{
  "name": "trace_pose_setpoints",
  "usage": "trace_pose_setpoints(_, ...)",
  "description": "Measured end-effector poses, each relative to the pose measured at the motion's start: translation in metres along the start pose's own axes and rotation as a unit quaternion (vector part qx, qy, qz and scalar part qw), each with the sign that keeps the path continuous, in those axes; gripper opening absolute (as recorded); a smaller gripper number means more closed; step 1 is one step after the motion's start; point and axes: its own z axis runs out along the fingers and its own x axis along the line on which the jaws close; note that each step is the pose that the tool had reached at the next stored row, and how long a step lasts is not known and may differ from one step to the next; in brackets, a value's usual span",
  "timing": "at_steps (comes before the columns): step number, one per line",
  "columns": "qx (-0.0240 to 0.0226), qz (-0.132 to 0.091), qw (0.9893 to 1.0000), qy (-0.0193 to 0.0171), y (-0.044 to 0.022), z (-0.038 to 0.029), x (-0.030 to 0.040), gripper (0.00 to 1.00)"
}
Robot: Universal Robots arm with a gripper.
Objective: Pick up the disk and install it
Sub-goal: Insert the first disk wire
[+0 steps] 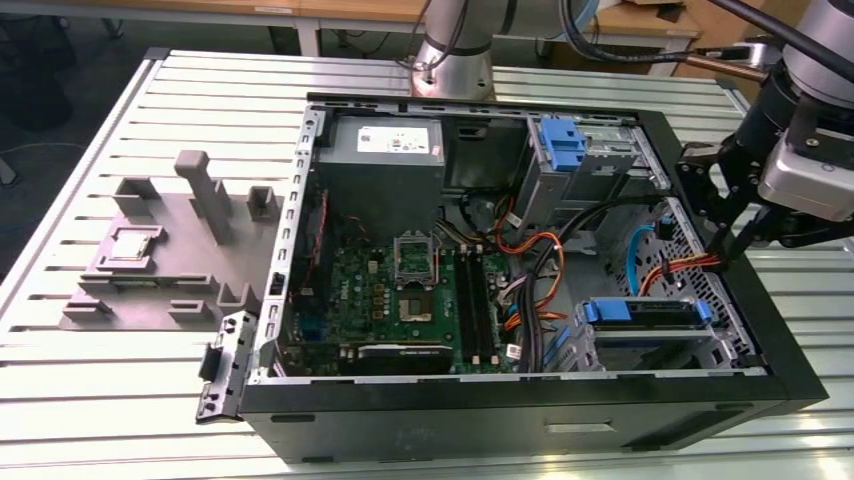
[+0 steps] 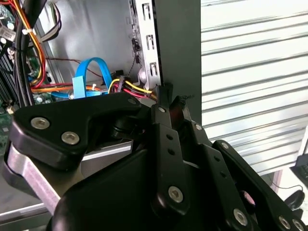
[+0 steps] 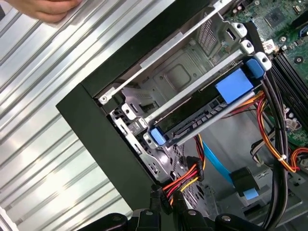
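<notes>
Disk (image 1: 641,312) sat in bay (image 1: 657,347) at case's (image 1: 534,402) four o'clock, label hidden; claw (image 1: 722,255) hung narrow at three, tips (image 2: 162,103) obscured.

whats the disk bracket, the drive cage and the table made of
Bracket on the disk: matte blue, moulded look, likely plastic. Drive cage: bare grey sheet, punched holes, folded edges, likely steel. Table: pale ribbed slats, soft sheen, probably aluminium.

Your open case (image 1: 534,410) sits on the slatted table (image 1: 80,380), with the fixture block (image 1: 160,250) beside it on the exterior view's left. Inside you have the power supply (image 1: 384,140) at the far wall, the motherboard (image 1: 400,290) mid-floor, and the disk (image 1: 641,312) in the bay at the near corner on the exterior view's right. The gripper (image 1: 725,255) hangs at that side's wall, just beyond the bay.
</notes>
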Motion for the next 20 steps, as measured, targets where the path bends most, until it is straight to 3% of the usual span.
trace_pose_setpoints(10,0.0028,-0.044,0.999,-0.0032,0.0,0.0,0.0002,0.26)
trace_pose_setpoints(11,0.0034,-0.048,0.9988,-0.0038,0.0,0.0,0.0002,0.32)
trace_pose_setpoints(14,0.0064,-0.068,0.9977,-0.0063,0.0001,0.0004,0.0002,0.32)
trace_pose_setpoints(18,0.0112,-0.096,0.9953,-0.009,0.0002,0.0014,0.0,0.32)
trace_pose_setpoints(20,0.0109,-0.103,0.9946,-0.0081,0.0002,0.0016,0.0,0.32)
